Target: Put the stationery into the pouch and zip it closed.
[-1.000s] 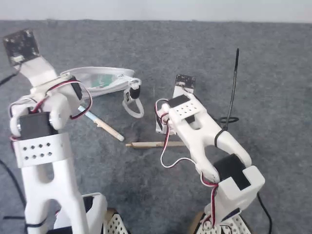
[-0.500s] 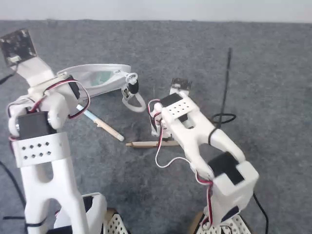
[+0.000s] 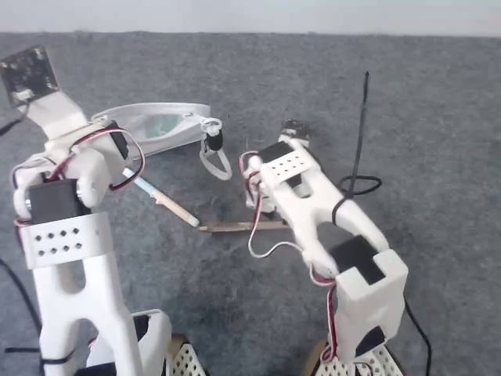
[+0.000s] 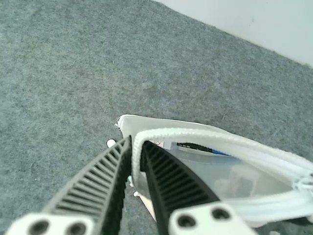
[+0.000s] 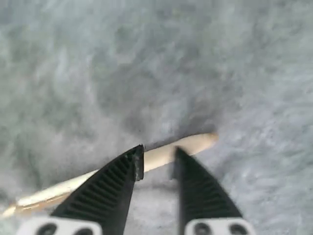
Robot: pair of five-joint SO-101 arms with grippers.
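A white pouch with a clear side point(image 3: 160, 128) lies open at the back left, some stationery visible inside point(image 4: 205, 149). My left gripper point(image 4: 135, 145) is shut on the pouch's rim at its left end point(image 3: 106, 123). A zip pull with a white loop point(image 3: 213, 155) hangs off the pouch's right end. In front of the pouch lies a pen with a pale blue end point(image 3: 163, 198). To its right lies a wooden pencil point(image 3: 233, 227). My right gripper point(image 5: 158, 155) is down at the pencil point(image 5: 195, 143), narrowly open, its fingertips point(image 5: 138, 156) right at the shaft near one end.
A thin black cable point(image 3: 358, 129) rises from a loop on the grey felt table point(image 3: 438, 117) just right of the right arm. The two arm bases point(image 3: 164, 352) stand at the front edge. Open felt lies at the back and far right.
The right arm swung left and lowered its gripper onto the wooden pencil, which shifted slightly. The black cable tilted left with it. The left arm and pouch held still.
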